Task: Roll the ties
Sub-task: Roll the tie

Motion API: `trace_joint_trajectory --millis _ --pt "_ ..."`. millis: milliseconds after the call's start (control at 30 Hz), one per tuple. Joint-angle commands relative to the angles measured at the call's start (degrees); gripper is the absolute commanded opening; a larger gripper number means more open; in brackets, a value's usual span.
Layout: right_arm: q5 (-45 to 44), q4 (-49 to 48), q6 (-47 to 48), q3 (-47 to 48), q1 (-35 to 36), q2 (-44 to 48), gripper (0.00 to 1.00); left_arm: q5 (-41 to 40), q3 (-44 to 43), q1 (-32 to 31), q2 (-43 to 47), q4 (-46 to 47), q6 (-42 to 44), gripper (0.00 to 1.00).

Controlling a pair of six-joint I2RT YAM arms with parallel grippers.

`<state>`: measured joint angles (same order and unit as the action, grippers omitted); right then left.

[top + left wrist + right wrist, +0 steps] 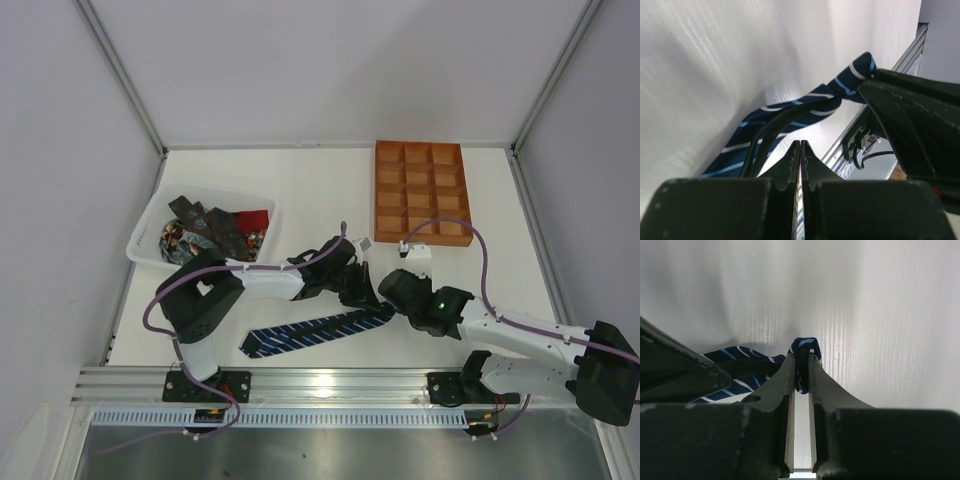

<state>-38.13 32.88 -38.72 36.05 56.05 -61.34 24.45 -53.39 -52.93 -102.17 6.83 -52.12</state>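
Jaws closed — right gripper (pixel 800 360) clamps navy tie (pixel 300 336) (fold between them).

From above, the tie's (pixel 310 330) narrow end vanishes beneath the left end effector (pixel 360 292) and right end effector (pixel 393 290) (they crowd together there). The ties (pixel 215 230) heaped in the basket (pixel 150 228) are too small to count. In the left wrist view, the tie's lower stretch disappears behind the camera's own black housing.
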Motion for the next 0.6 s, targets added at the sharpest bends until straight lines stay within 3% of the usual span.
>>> trace_joint_trajectory --millis 0,567 --pt "-1.1 -1.8 0.6 2.1 1.1 0.2 0.09 0.6 -2.9 -0.4 -1.0 2.3 -0.4 0.05" --pt "0.9 -5.0 4.6 2.4 6.4 3.2 0.09 0.1 -4.1 -0.3 -5.7 1.4 0.8 0.02"
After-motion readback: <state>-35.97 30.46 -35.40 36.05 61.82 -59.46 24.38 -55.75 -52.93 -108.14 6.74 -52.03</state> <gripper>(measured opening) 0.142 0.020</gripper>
